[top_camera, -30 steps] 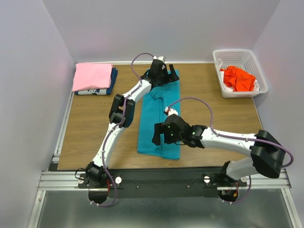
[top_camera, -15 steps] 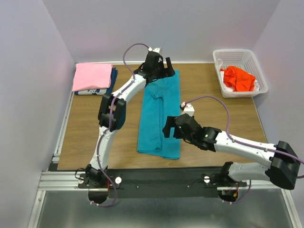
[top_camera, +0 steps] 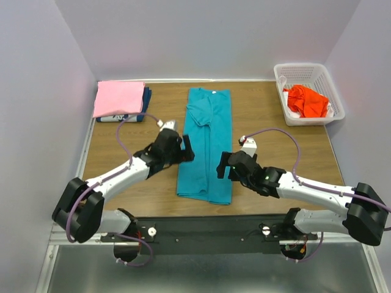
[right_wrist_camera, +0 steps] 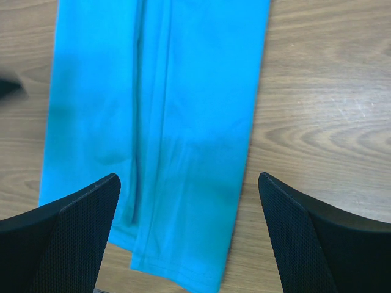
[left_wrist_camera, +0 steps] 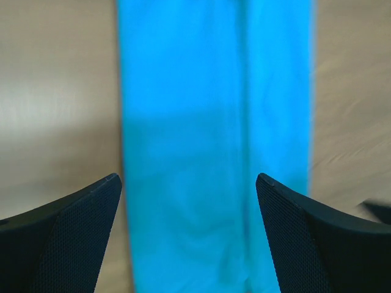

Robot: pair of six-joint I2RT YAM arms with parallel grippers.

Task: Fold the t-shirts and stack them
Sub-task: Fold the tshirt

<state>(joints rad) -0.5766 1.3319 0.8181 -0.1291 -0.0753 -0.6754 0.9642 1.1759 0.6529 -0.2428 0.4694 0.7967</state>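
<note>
The teal t-shirt (top_camera: 208,140) lies flat in the middle of the table, folded lengthwise into a long narrow strip. My left gripper (top_camera: 186,150) is open and empty, hovering at the strip's left edge; its wrist view (left_wrist_camera: 188,178) shows the teal cloth (left_wrist_camera: 214,110) below the spread jaws. My right gripper (top_camera: 223,166) is open and empty at the strip's right edge, above the near hem (right_wrist_camera: 177,278). The pink shirt (top_camera: 118,97) lies folded on the dark blue printed shirt (top_camera: 145,102) at the far left. The orange-red shirt (top_camera: 307,101) lies crumpled in the basket.
The white lattice basket (top_camera: 283,91) stands at the far right corner of the wooden table (top_camera: 269,128). Grey walls close in the table at the back and both sides. A metal rail (top_camera: 208,229) runs along the near edge.
My left arm has pulled back from the shirt's far collar end to its near left side. My right gripper has shifted slightly right, over the cloth's right edge. The shirt lies still.
</note>
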